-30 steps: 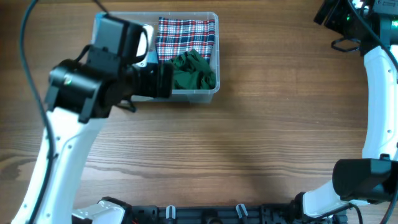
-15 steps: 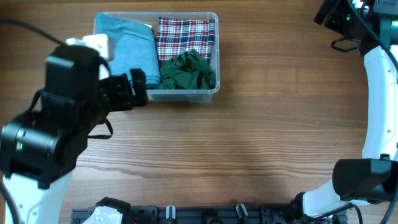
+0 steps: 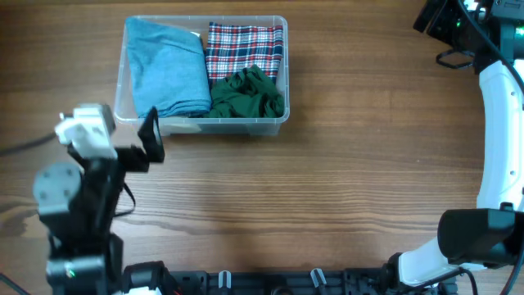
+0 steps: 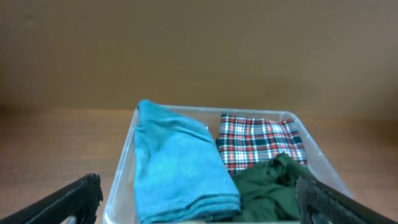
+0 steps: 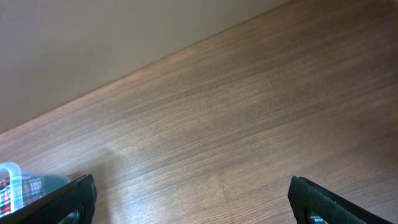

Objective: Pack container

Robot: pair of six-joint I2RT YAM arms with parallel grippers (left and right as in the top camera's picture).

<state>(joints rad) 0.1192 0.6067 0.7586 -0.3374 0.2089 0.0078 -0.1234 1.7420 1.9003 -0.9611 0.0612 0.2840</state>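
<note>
And here we are looking down on the wooden surface [image 3: 344, 164], with the container [image 3: 246, 127] sitting in the far-left part of it, long side facing the arms. It is carrying three things. A folded blue towel [image 3: 168, 70] is filling the left half. A red-and-white plaid cloth [image 3: 244, 47] is lying flat in the far right part. A dark green garment [image 3: 248, 92] is bunching up in the near right corner, overlapping the plaid's near edge.

The left arm [image 3: 78, 205] is standing at the near-left, and the left jaws are pointing at the container's near wall, just beside its near-left corner. They are gaping wide and gripping nothing. In the left wrist view the two dark fingertips [image 4: 81, 196] are sitting at the bottom corners. Between them the container [image 4: 211, 110] is showing the towel [image 4: 177, 168], the plaid [image 4: 261, 140] and the green garment [image 4: 270, 186].

Over on the other side, the right arm [image 3: 499, 123] is curving along the right edge, well apart from the container. The right jaws are also spreading fully with nothing between them. Their fingertips [image 5: 68, 199] are framing bare wood, with one corner of the container [image 5: 12, 177] peeking in at lower left.
</note>
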